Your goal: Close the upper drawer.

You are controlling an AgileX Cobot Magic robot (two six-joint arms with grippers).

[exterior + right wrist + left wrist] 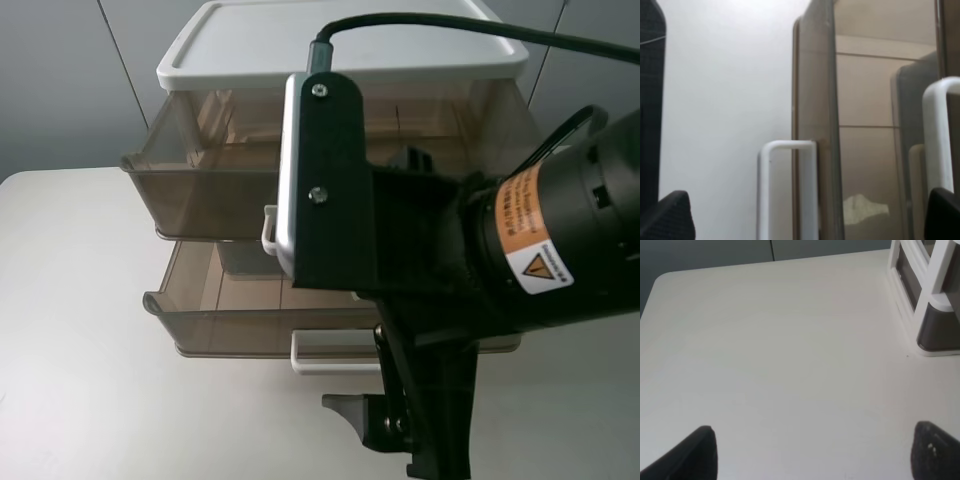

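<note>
The upper drawer (200, 180) is translucent smoky brown and stands pulled out under the cabinet's white lid (340, 45). Its white handle (268, 235) shows only at one end, behind my right arm. My right gripper (395, 440) hangs in front of the drawers, open and empty. In the right wrist view its fingertips (670, 215) are wide apart, close to two brown drawer fronts with white loop handles (785, 170); I cannot tell which front is the upper one. My left gripper (812, 455) is open over bare table and out of the high view.
The bottom drawer (250, 320) is also pulled out, with its white handle (335, 352) toward the table's front. My right arm's black camera mount (330, 180) hides the middle of both drawers. A corner of the cabinet (935, 315) shows in the left wrist view.
</note>
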